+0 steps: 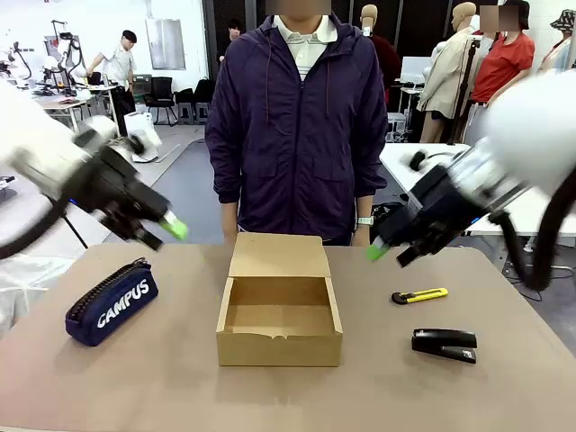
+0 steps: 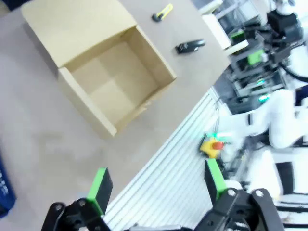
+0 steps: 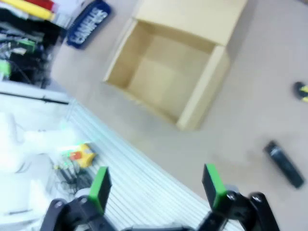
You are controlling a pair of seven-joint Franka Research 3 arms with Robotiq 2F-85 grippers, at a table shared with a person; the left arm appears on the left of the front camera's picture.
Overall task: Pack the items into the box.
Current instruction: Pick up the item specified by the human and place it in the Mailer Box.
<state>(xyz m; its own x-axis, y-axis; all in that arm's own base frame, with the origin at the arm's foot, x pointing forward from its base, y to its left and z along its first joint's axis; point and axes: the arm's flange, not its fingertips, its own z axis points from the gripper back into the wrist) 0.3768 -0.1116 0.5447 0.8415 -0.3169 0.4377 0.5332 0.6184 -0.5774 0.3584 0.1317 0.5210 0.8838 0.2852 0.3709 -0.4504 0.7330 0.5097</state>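
across the table [image 1: 135,378] in the front view, the box [image 1: 279,349] sits open in the middle, flap back toward the person [image 1: 297,126], nothing inside that we can see. the knife [image 1: 420,295] and stapler [image 1: 444,344] lie on the table to its right; a pencil case [image 1: 112,303] lies to its left. the left gripper [image 1: 164,232] and right gripper [image 1: 390,254] hang above the table either side of the box, holding nothing.

from the left wrist we see its jaws spread wide, box and both items well ahead. from the right wrist the jaws stand wide too, the stapler off to one side of the box.

we judge packing not yet begun — both arms are swinging away from the table. the right gripper is nearer the items; next both grippers should withdraw out of the front view, leaving the items untouched.
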